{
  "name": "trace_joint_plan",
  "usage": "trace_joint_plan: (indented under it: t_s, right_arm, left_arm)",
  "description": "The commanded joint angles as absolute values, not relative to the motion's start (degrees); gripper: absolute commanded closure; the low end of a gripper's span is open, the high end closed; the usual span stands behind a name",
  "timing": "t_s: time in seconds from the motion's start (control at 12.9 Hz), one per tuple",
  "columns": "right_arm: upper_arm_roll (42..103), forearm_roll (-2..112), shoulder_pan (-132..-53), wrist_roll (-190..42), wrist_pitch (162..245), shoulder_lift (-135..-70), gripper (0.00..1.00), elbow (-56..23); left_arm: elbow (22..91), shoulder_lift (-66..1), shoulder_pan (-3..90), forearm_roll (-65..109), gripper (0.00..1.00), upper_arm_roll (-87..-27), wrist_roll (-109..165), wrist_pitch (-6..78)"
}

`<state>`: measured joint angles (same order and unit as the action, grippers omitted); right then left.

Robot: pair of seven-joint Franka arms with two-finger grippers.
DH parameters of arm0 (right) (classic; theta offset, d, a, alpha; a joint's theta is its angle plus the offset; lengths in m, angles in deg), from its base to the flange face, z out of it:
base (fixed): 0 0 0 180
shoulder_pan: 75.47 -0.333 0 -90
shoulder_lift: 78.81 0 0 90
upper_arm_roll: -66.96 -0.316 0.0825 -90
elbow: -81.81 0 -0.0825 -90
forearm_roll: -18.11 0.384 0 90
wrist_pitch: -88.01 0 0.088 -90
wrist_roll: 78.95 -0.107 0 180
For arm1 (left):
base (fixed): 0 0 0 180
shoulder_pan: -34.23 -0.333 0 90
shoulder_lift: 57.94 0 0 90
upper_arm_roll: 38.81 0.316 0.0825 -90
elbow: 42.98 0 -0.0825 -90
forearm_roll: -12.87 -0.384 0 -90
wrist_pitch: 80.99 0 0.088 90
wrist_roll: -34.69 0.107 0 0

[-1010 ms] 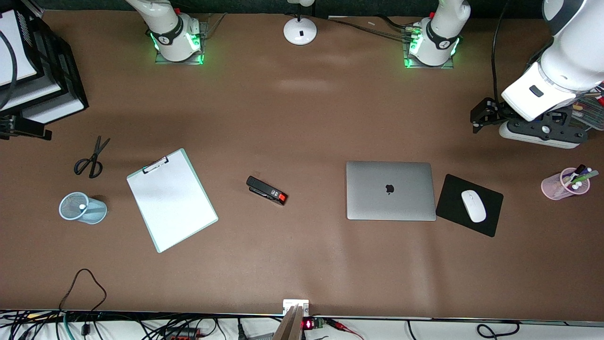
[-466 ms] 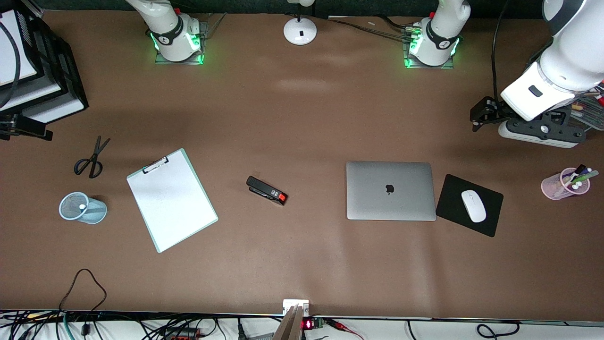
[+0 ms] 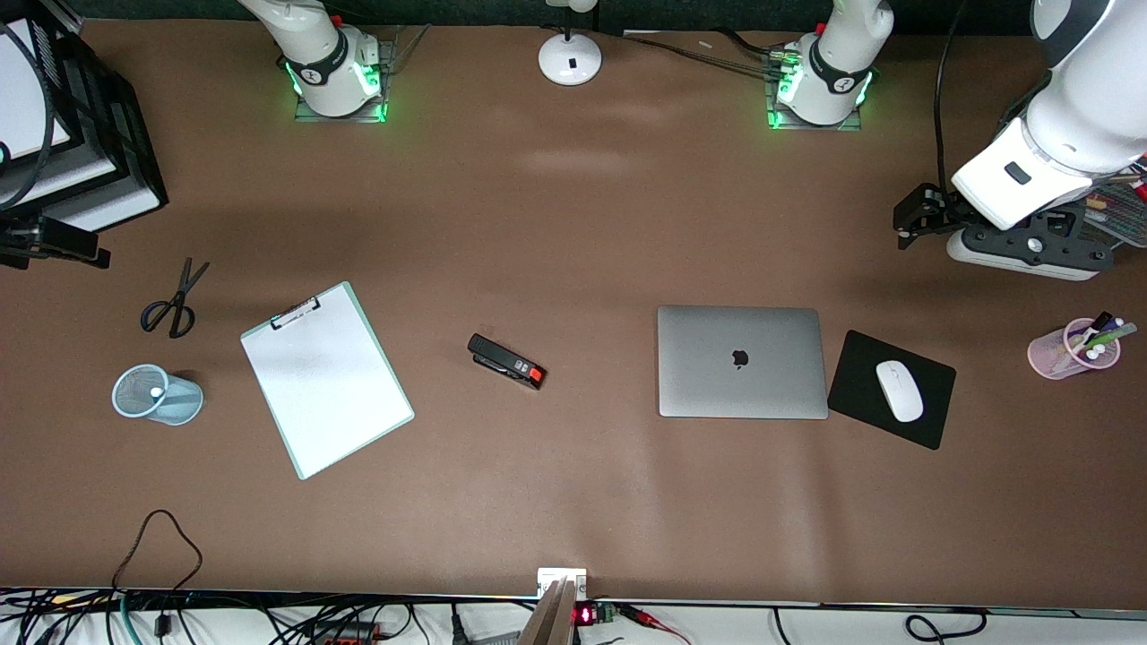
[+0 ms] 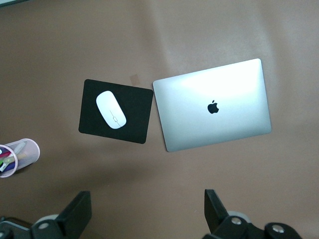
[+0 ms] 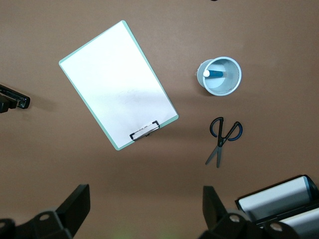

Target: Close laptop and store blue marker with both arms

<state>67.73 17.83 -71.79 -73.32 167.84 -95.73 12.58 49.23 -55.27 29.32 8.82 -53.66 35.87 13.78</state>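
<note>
Laptop (image 3: 742,362) lies shut, lid flat, logo up; edges square to table (image 3: 573,502) edge. Mouse pad (image 3: 891,389) with white mouse (image 3: 899,391) just beside laptop toward left arm's end, narrow gap between. Stapler (image 3: 506,361) well apart from laptop toward right arm's end; bare tabletop between. Blue marker (image 5: 215,73) stands in blue mesh cup (image 3: 157,394), well apart from laptop toward right arm's end. Left gripper (image 4: 144,214) high over table, fingers spread, holding nothing. Right gripper (image 5: 144,211) high over table, fingers spread, holding nothing.

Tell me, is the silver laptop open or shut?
Shut. The thin silver-grey laptop lies flat beside the black mouse pad, lid down, dark apple logo facing up; no keys show.
</note>
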Motion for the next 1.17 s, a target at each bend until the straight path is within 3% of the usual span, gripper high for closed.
trace_joint_plan:
  t_s: [0.0, 1.09]
  right_arm:
    - [67.49, 17.84, -72.21, -73.51, 168.43, -94.11, 0.0, 11.15]
    - [68.11, 20.14, -72.65, -74.38, 170.72, -94.46, 0.0, 11.41]
  left_arm:
    - [49.39, -56.27, 28.69, 9.62, 0.0, -53.93, 35.92, 12.96]
    - [49.39, -56.27, 28.69, 9.44, 0.0, -53.93, 36.0, 12.96]
